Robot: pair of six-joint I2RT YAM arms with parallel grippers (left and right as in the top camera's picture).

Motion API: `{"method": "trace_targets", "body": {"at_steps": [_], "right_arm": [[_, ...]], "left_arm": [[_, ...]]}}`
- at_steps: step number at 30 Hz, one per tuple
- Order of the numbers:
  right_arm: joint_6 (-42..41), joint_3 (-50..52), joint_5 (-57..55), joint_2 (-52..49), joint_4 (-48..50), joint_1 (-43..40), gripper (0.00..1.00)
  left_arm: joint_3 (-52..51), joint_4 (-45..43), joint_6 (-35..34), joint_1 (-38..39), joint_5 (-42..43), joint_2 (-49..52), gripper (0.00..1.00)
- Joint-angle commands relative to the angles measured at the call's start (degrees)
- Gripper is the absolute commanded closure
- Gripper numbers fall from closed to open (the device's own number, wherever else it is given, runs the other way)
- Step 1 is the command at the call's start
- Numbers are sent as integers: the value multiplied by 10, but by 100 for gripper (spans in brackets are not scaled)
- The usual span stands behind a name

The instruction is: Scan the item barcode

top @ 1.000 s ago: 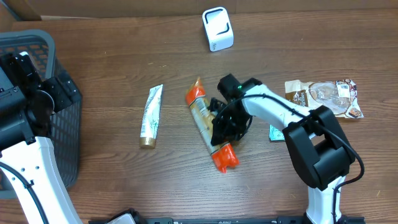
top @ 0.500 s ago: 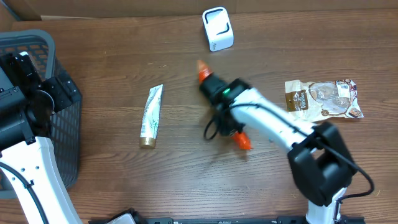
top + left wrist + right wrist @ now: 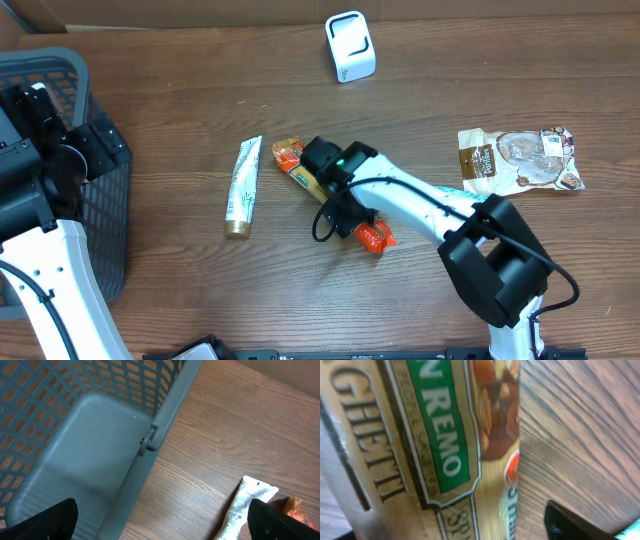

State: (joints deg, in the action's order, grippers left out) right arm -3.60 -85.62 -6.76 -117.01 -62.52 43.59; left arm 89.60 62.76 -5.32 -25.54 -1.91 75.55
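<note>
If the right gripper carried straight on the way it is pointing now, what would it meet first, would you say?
The table: the spaghetti packet that fills the wrist view is already held in the right gripper.

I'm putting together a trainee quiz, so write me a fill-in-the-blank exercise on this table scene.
1. The tube lies between the spaghetti pack and the grey ___.
2. Both ends of the spaghetti pack are coloured ___.
3. In the right wrist view, the green band on the spaghetti pack shows the letter N followed by the word ___.
4. The scanner standing beyond the spaghetti pack is coloured ___.

Missing words: basket; orange; REMO; white.
</note>
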Motion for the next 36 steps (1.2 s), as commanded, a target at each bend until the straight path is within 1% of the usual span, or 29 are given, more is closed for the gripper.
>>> {"method": "trace_targets", "body": {"at_steps": [1, 3, 5, 8, 10, 12, 13, 16, 19, 23, 27, 28, 29, 31, 36], "right_arm": [[52, -1, 69, -2, 25, -14, 8], [57, 13, 69, -8, 41, -15, 7], [56, 17, 69, -18, 43, -16, 11], [56, 20, 74, -26, 41, -18, 27], [56, 20, 78, -26, 41, -20, 39], [56, 20, 87, -26, 42, -24, 53], [56, 20, 94, -26, 42, -28, 62], [56, 17, 122, -26, 42, -38, 83], [56, 3, 163, -25, 33, -53, 96], [61, -26, 251, -7, 6, -91, 96], [126, -32, 392, 38, -12, -134, 96], [134, -32, 422, 49, -13, -145, 96], [146, -32, 484, 74, -13, -171, 96], [152, -32, 548, 97, -12, -201, 96], [247, -32, 716, 130, -43, -257, 96]], "left_arm": [[3, 0, 15, -2, 5, 1, 0], [3, 0, 15, -2, 5, 1, 1], [3, 0, 15, -2, 5, 1, 1], [3, 0, 15, -2, 5, 1, 0], [3, 0, 15, -2, 5, 1, 0], [3, 0, 15, -2, 5, 1, 0], [3, 0, 15, -2, 5, 1, 0], [3, 0, 15, -2, 5, 1, 0], [3, 0, 15, -2, 5, 1, 0], [3, 0, 15, -2, 5, 1, 0], [3, 0, 15, -2, 5, 1, 0], [3, 0, 15, -2, 5, 1, 0], [3, 0, 15, -2, 5, 1, 0], [3, 0, 15, -2, 5, 1, 0], [3, 0, 15, -2, 5, 1, 0]]}}
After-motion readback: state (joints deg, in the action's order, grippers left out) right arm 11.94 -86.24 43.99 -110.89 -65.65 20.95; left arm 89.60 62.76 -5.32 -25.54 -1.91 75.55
